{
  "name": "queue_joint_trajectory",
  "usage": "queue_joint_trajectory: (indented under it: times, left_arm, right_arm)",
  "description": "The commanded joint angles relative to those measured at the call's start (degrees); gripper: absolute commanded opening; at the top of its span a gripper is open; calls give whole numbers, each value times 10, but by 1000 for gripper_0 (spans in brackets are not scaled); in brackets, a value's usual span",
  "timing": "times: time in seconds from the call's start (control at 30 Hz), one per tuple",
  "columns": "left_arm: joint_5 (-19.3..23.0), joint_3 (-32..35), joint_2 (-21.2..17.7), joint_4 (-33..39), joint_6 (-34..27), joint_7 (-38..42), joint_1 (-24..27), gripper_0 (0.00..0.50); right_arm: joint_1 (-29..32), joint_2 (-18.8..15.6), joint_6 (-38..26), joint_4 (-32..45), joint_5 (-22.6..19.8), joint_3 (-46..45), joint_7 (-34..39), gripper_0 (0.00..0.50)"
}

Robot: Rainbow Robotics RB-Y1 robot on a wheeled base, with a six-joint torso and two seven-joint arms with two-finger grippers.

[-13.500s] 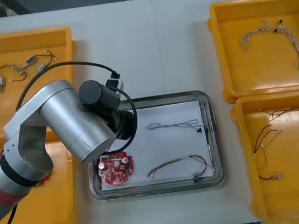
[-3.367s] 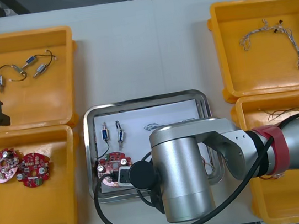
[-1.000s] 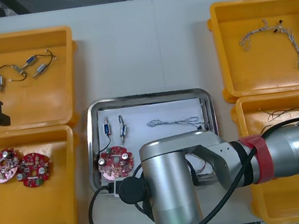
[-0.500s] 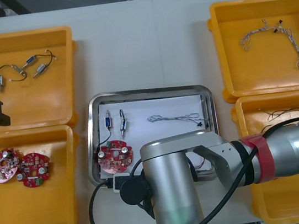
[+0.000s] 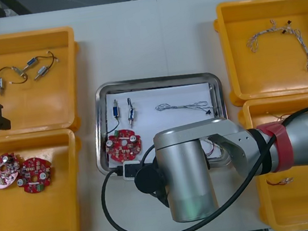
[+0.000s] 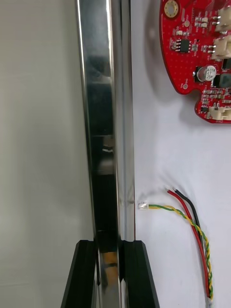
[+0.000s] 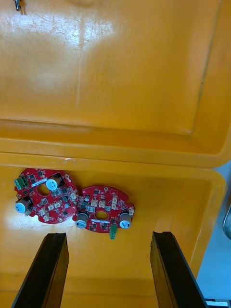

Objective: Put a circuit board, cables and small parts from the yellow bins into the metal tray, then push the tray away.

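Front view showed the metal tray (image 5: 155, 81) pushed farther away than before, circuit board (image 5: 124, 144) inside it, right gripper (image 6: 111, 248) seemingly clamped on its near rim, left gripper (image 7: 109, 240) spread well left of it.

no readable text, labels or numbers except small print on the circuit boards
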State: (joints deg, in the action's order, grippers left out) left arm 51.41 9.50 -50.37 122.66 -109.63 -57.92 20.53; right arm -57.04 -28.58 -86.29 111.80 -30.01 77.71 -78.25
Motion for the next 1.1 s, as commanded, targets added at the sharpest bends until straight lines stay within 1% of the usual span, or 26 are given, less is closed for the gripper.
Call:
queue_joint_trajectory:
  times: [0.03, 0.4, 1.1]
  left_arm:
    - [4, 17, -24, 17, -4, -10, -8, 500]
    - [4, 17, -24, 17, -4, -10, -8, 500]
    - [4, 17, -24, 17, -4, -10, -8, 500]
  right_arm:
    - [-36, -29, 14, 22, 7, 8, -24, 0]
    - [-62, -51, 44, 17, 7, 8, -46, 0]
    - [-102, -48, 113, -54, 8, 8, -89, 0]
